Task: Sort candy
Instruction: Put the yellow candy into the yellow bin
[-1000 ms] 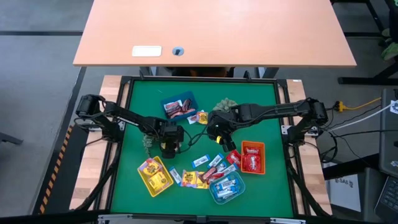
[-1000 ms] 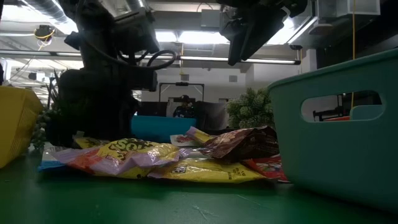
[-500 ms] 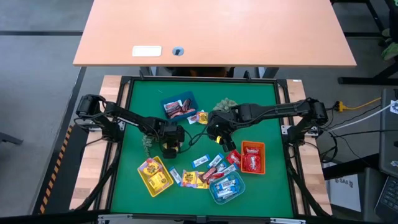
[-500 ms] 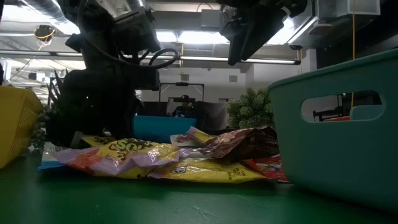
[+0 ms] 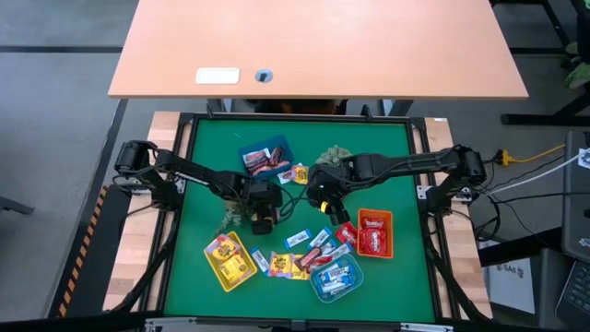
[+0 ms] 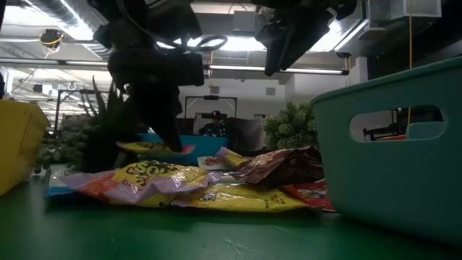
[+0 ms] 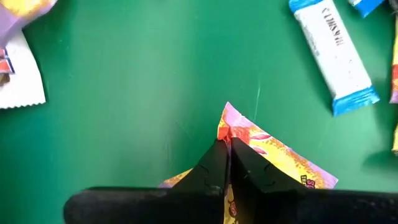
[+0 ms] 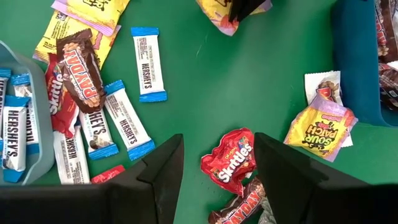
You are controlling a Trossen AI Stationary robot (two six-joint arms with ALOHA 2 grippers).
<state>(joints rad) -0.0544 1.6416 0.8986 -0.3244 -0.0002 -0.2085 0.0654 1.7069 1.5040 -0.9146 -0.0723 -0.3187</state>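
1 yellow candy packet [image 7: 273, 155] now lifting off the table [image 5: 387, 157], left gripper [image 7: 225, 163] clamping it; right gripper [image 8: 217, 165] hovering apart.

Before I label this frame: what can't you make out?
- Held yellow candy: its name, left wrist view; the left end effector, shut on it, covers most.
- Teal tray contents: low view; its wall hides them.
- Yellow tray wrappers: high view; too small to read.
- Right end effector: open, holds nothing; arm cut off.
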